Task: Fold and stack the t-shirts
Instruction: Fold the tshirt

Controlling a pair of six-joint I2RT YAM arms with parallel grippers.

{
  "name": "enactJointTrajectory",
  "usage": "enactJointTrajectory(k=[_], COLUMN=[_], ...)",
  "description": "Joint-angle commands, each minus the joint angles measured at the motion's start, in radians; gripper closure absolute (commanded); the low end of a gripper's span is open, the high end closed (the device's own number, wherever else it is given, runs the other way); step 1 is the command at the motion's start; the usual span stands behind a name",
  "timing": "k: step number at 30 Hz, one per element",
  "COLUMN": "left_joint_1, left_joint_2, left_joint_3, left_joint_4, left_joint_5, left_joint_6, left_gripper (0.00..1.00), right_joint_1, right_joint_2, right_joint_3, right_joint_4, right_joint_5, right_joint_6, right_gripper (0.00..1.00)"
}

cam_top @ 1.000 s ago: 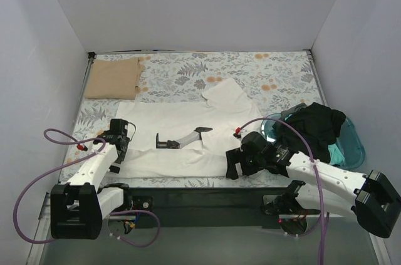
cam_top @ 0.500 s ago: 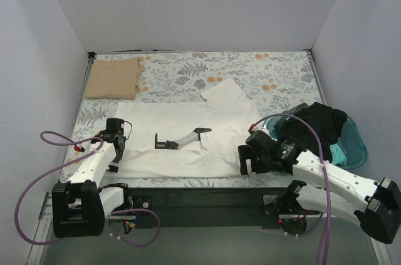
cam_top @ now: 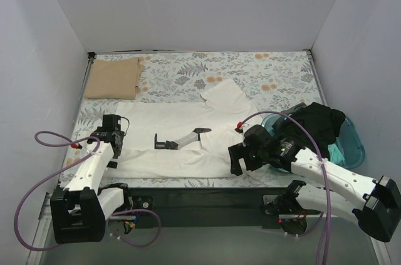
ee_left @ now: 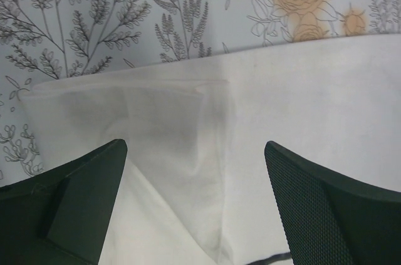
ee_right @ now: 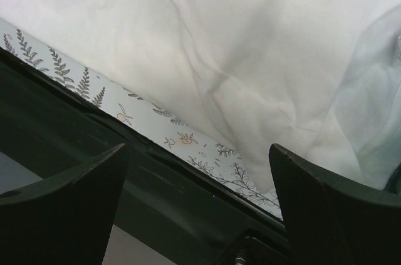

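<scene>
Table (cam_top: 276,77): floral-print cover, walled in by white panels on 3 sides; dark frame along the near edge.
White t-shirt (cam_top: 182,118): spread flat, its near side folded over, across the near half of the table from close to the left edge to near the basket. 1 sleeve sticks out toward the far edge, right of centre. Hem wrinkled at the near-right end.
Basket (cam_top: 352,146): teal, translucent, at the right edge of the table.
Dark garments (cam_top: 316,124): heaped in the basket, spilling over its left rim.
Tan t-shirt (cam_top: 113,78): folded into a rectangle, far-left corner of the table, nearly touching the white one.
Right gripper (cam_top: 237,160): low over the near-right part of the white t-shirt (ee_right: 263,39), by the near edge. Wrist view: fingers spread wide (ee_right: 197,149), nothing between them; rumpled cloth and a strip of floral cover beyond.
Left gripper (cam_top: 111,135): at the white t-shirt's left end, near the left edge. Wrist view: fingers spread wide (ee_left: 194,146), nothing gripped; the shirt's (ee_left: 313,102) doubled-over left corner lies beyond them.
Small part (cam_top: 182,138): pale bar with black ends, lying on the white t-shirt between the 2 grippers; what it is I cannot tell.
</scene>
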Motion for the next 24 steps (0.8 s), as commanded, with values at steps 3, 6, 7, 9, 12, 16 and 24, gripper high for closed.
enactJointTrajectory(k=[3, 6, 7, 9, 12, 16, 24], left_joint_1=[0.004, 0.005, 0.005, 0.005, 0.005, 0.007, 0.019], left_joint_2=[-0.034, -0.020, -0.011, 0.046, 0.168, 0.347, 0.632], left_joint_3=[0.071, 0.125, 0.159, 0.194, 0.301, 0.421, 0.647], left_joint_4=[0.095, 0.152, 0.163, 0.192, 0.223, 0.246, 0.242], left_joint_5=[0.110, 0.156, 0.162, 0.175, 0.213, 0.213, 0.190], left_joint_6=[0.038, 0.122, 0.159, 0.195, 0.279, 0.324, 0.363], left_gripper=[0.08, 0.08, 0.08, 0.08, 0.07, 0.08, 0.41], right_joint_1=[-0.002, -0.007, -0.013, -0.048, -0.091, -0.111, -0.217], right_joint_2=[0.087, 0.140, 0.153, 0.196, 0.250, 0.290, 0.364], right_joint_3=[0.099, 0.181, 0.204, 0.259, 0.320, 0.347, 0.336], right_joint_4=[0.102, 0.101, 0.102, 0.104, 0.105, 0.128, 0.168], right_joint_5=[0.010, 0.171, 0.230, 0.254, 0.257, 0.257, 0.207], right_joint_6=[-0.074, -0.087, -0.085, -0.093, -0.130, -0.169, -0.220], right_gripper=[0.02, 0.02, 0.02, 0.02, 0.02, 0.02, 0.02])
